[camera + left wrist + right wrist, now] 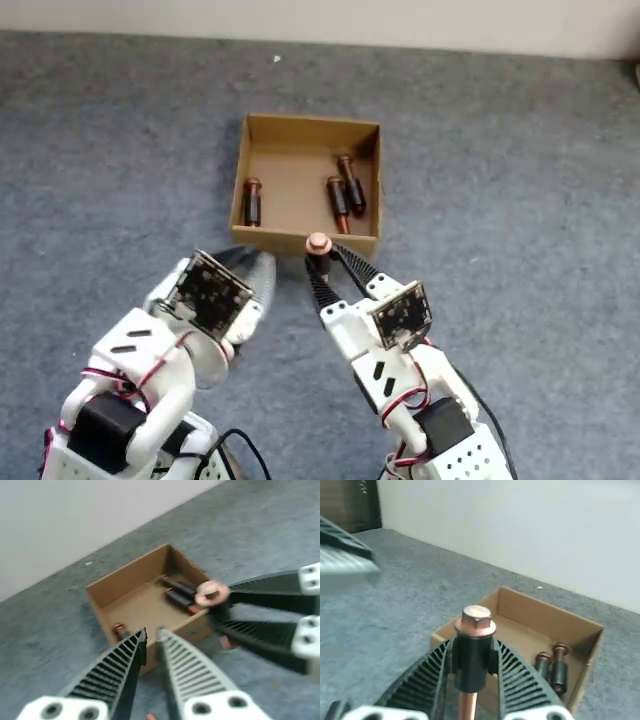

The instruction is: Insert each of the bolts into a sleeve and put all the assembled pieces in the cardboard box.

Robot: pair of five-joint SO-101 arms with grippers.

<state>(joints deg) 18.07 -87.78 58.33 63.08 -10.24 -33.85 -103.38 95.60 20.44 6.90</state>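
**Holding piece number four at the edge of the box**

Three pieces are done and already lie in the open brown cardboard box (296, 175). Each one is a copper-coloured metal bolt pushed into a short black tube sleeve. One lies by the box's left wall (252, 202). The other two, (338, 203) and (352, 184), lie close together by the box's right wall.

A fourth piece (472, 660) is put together too: the bolt's round head sits on top of the black sleeve and its thin end sticks out below. The right pincer (323, 258) is squeezed tight around that sleeve and holds it standing up, right at the box's near wall, not yet over the inside. So I think the job left for this piece is to carry it over that wall and let go.

The left pincer (152, 635) hangs near the box's near left corner. Its fingers are a little apart and hold nothing.

The grey fuzzy tabletop (520, 200) around the box has a loose bolt on it, though I can see only its tip. This doesn't look like the last piece, and the arms hide some of the tabletop in front of the box.
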